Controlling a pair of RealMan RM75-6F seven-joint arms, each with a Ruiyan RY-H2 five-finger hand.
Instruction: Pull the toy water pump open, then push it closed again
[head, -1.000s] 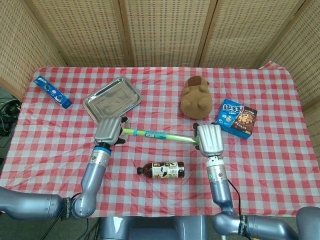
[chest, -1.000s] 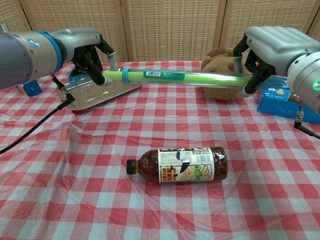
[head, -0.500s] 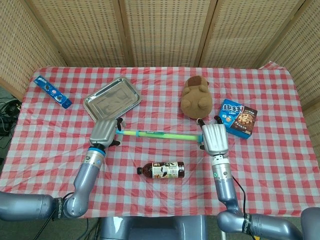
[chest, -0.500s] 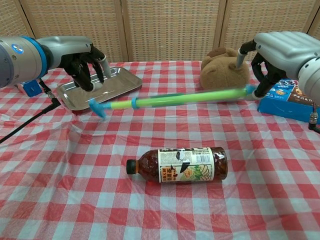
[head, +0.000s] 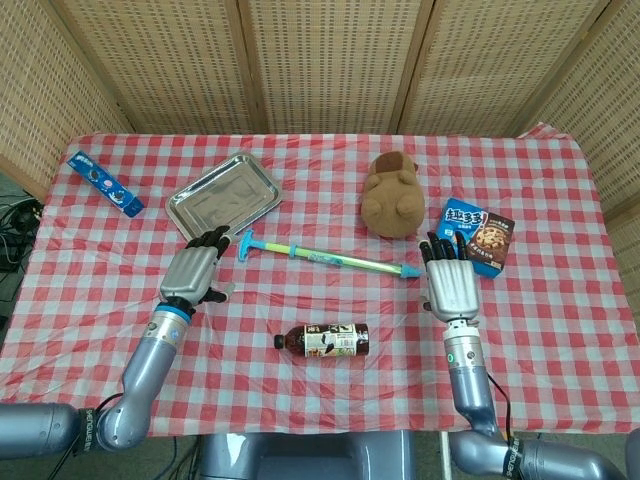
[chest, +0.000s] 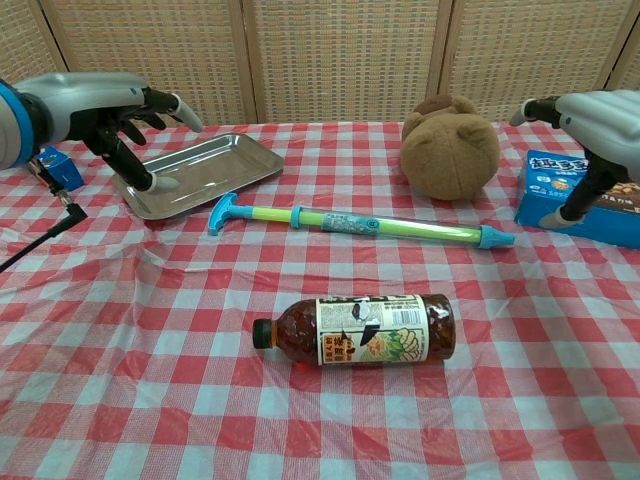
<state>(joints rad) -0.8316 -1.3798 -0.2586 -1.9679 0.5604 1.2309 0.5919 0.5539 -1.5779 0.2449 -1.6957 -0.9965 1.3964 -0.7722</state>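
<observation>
The toy water pump (head: 325, 257) (chest: 362, 223), a long green tube with a blue T-handle at its left end and a blue tip at its right, lies flat on the checked cloth. My left hand (head: 195, 272) (chest: 105, 110) hovers left of the handle, fingers spread, holding nothing. To the right of the blue tip my right hand (head: 452, 283) (chest: 590, 125) is also spread and empty. Neither hand touches the pump.
A brown drink bottle (head: 322, 339) (chest: 360, 328) lies on its side in front of the pump. Behind are a metal tray (head: 224, 198) (chest: 195, 172), a brown plush toy (head: 393, 194) (chest: 450, 145), a blue cookie box (head: 476, 236) (chest: 570, 195) and a blue packet (head: 104, 183).
Both hands have let go of the pump and drawn outward and back. The pump has dropped from mid-air onto the cloth.
</observation>
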